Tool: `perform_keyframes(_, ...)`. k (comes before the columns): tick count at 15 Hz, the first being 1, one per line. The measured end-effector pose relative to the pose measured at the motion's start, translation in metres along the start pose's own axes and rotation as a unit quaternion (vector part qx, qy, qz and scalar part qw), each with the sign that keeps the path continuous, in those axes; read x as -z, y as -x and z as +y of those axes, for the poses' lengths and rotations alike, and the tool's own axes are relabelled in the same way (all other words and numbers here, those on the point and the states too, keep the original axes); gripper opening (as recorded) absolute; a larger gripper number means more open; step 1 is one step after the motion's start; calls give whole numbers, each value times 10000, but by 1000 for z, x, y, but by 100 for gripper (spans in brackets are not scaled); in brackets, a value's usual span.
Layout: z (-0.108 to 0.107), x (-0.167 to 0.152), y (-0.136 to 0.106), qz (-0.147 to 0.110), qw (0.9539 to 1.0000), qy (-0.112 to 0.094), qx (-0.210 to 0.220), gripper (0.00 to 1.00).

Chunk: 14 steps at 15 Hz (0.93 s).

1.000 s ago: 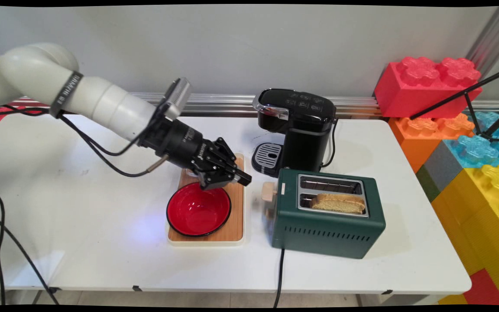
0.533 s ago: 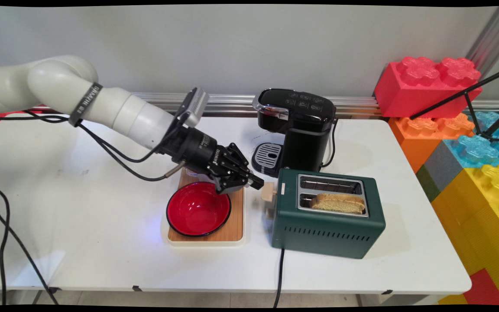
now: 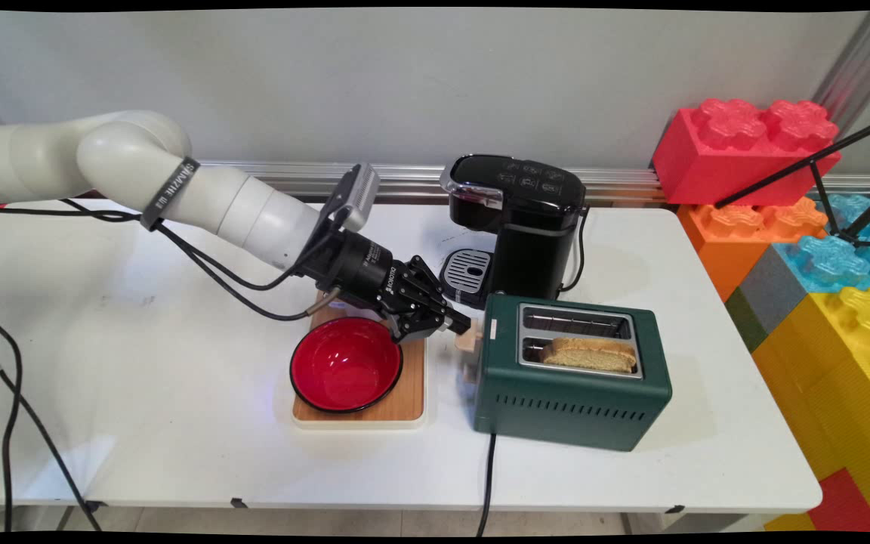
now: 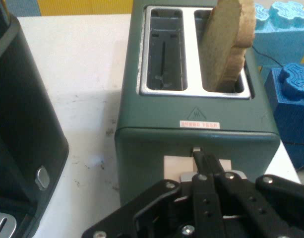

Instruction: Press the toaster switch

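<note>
1. Toaster (image 3: 571,393), dark green with two slots, stands on the near right part of the white table (image 3: 140,363). Its black cord (image 3: 488,476) runs off the front edge.
2. One slice of bread (image 3: 590,353) sits upright in the nearer slot. The farther slot is empty.
3. To the toaster's left lies a wooden tray (image 3: 405,400) with a red bowl (image 3: 346,364) resting on it. The bowl holds nothing that can be seen.
4. A pale lever (image 3: 468,340) juts from the toaster's left end, the end facing the tray.
5. The black gripper (image 3: 461,325) reaches in from the left, over the tray's far corner, and points down at that lever.
6. In the hand view, the gripper's two fingers (image 4: 204,163) are pressed together with nothing between them. Their joined tip lies at the lever's top edge, against the toaster's end wall. Whether it actually touches the lever cannot be told.
7. Behind the toaster stands a black coffee machine (image 3: 526,227), with its drip tray just beyond the gripper.
8. Farthest right, large coloured toy blocks (image 3: 745,143) are stacked beside the table.
</note>
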Motion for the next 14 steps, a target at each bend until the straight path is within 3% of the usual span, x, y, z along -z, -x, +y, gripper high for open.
perform_keyframes(14, -1, -18, 18, -212, 9997, 30, 71, 0)
